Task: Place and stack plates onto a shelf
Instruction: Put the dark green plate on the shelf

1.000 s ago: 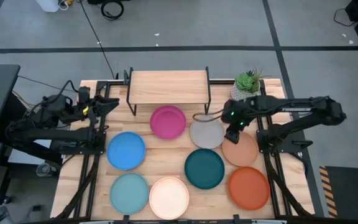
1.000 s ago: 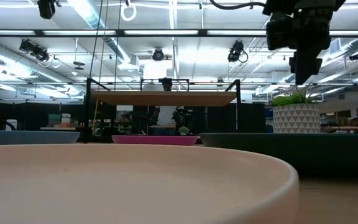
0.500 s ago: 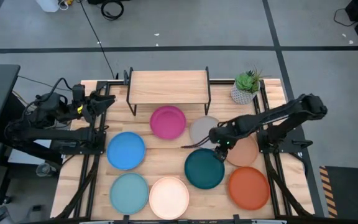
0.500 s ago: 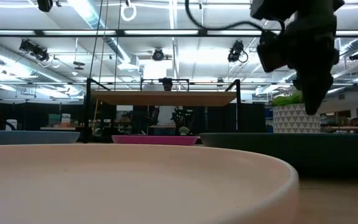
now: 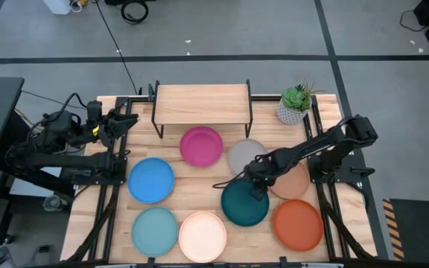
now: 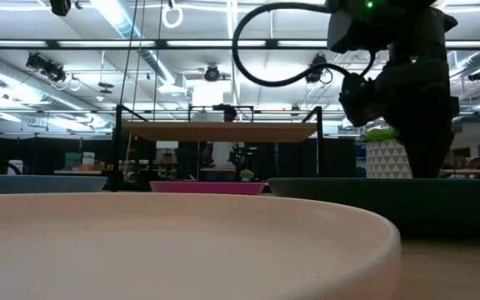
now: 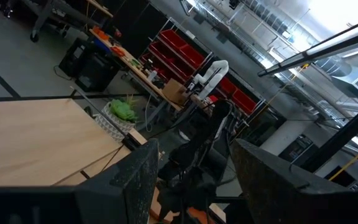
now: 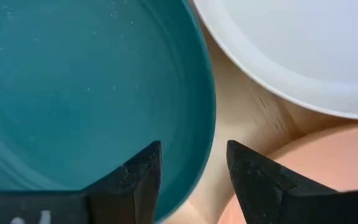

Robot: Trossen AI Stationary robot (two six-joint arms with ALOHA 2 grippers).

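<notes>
The eight plates lie on the slatted table in the high view: magenta [image 5: 201, 146], grey [image 5: 246, 156], tan [image 5: 293, 181], teal [image 5: 240, 205], orange [image 5: 298, 225], blue [image 5: 151, 179], light blue [image 5: 155, 230] and cream-white [image 5: 202, 236]. The shelf [image 5: 202, 100] stands bare at the far edge. My right gripper [image 5: 253, 187] is open and low over the teal plate's far right rim [image 8: 202, 143]. One finger [image 8: 138, 177] is over the plate's inside, the other [image 8: 257, 183] outside it. I see no touch. My left gripper [image 7: 191, 186] is open and empty, held up at the table's far left [image 5: 121, 123].
A potted plant [image 5: 295, 103] stands right of the shelf. The grey plate [image 8: 303, 56] and the tan plate [image 8: 334, 155] lie close beside the teal rim, with a narrow strip of bare wood [image 8: 241, 118] between them. The cream-white plate [image 6: 182, 242] fills the low view's foreground.
My right gripper has gone from above the grey and tan plates toward the table's near and left side, and down to the teal plate's far right rim. The plates have stayed in place.
</notes>
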